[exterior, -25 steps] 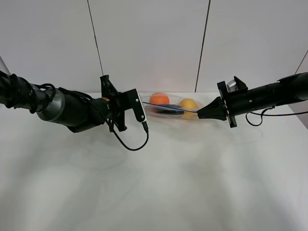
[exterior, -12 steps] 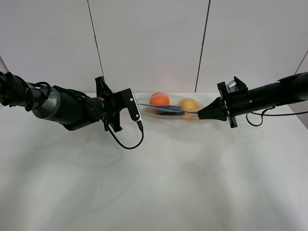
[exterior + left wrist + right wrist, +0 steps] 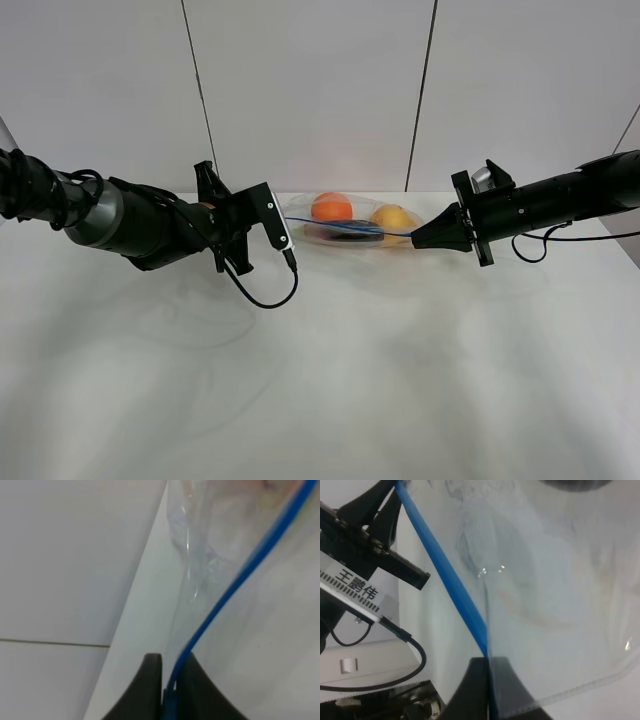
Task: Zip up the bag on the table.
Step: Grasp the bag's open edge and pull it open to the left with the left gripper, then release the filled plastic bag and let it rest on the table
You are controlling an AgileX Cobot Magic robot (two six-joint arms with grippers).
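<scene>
The clear bag lies at the far side of the white table, with an orange fruit, a yellow fruit and a dark item inside. Its blue zipper strip runs taut between both grippers. My left gripper is at the bag's left end, and the left wrist view shows it shut on the strip. My right gripper is at the bag's right end, and the right wrist view shows it shut on the strip.
A black cable loops down from the left wrist and back up to the arm. A panelled white wall stands right behind the bag. The left arm's labelled wrist mount shows beyond the bag in the right wrist view.
My left arm has moved left along the zipper strip, mostly in the first half second, so the bag's left end now shows. The right arm has not moved.
</scene>
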